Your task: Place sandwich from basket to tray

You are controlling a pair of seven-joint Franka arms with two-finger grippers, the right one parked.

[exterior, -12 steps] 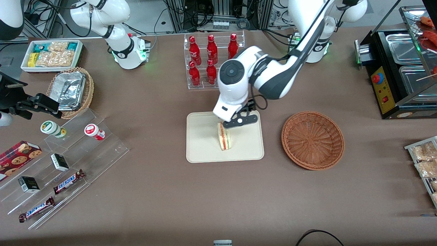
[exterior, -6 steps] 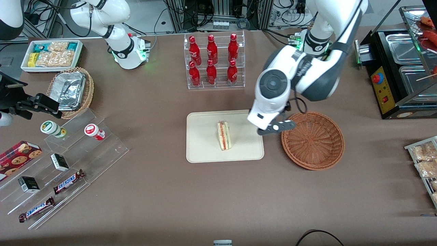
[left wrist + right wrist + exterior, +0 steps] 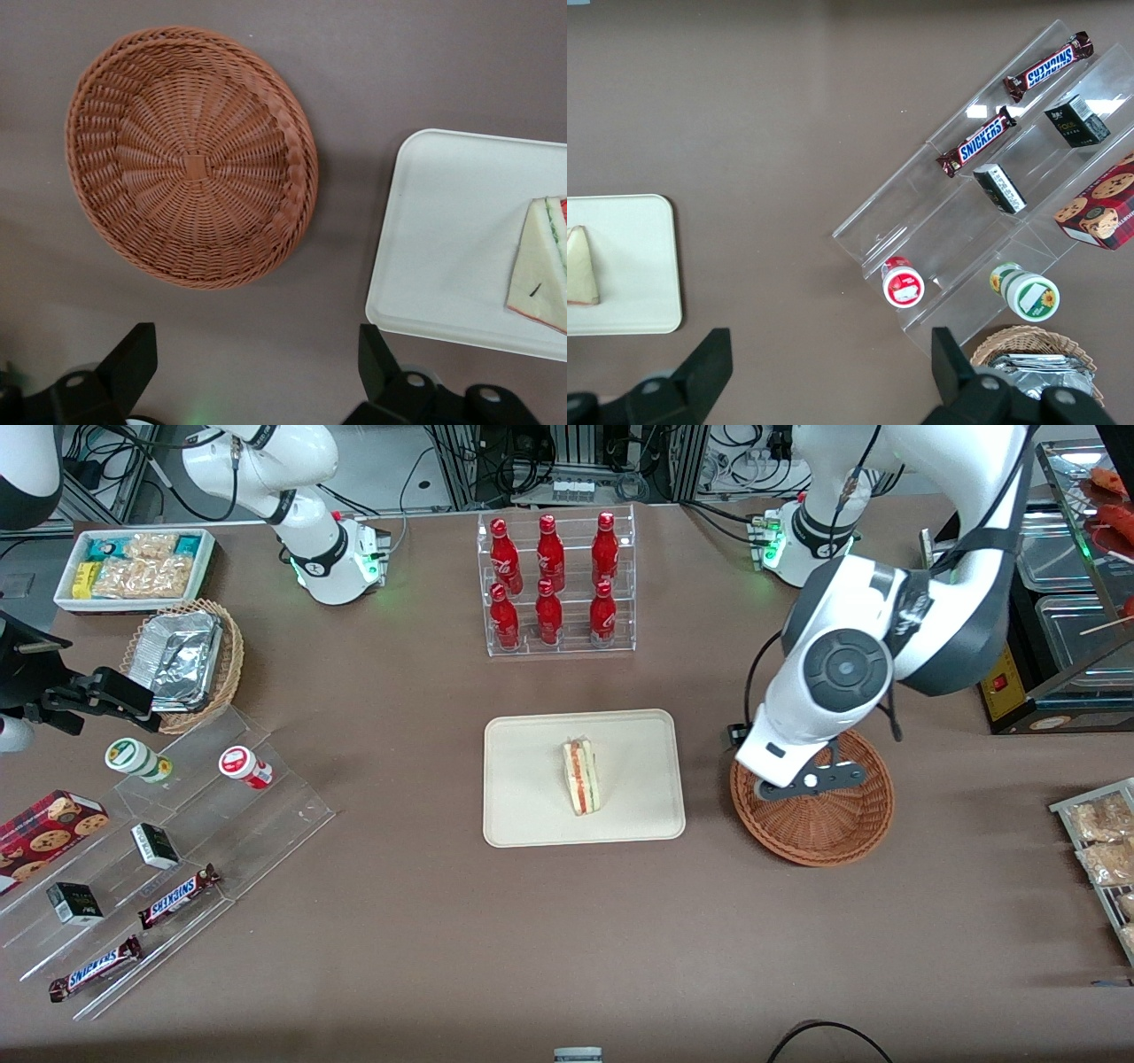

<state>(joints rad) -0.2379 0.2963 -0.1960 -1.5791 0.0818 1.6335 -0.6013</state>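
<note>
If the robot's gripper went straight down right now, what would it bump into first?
Probably the bare table, close beside the basket. The open, empty gripper points down, and the wrist view shows brown tabletop between its fingers. The front view hints that it hangs over the basket's rim, so depth is unclear.

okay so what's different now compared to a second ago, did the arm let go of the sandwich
Yes. A second ago the gripper was at the sandwich on the tray; it has since let go and swung away toward the working arm's end of the table, and now hangs open and empty above the basket. The sandwich stayed where it was set on the tray. Tray and basket have not shifted.
</note>
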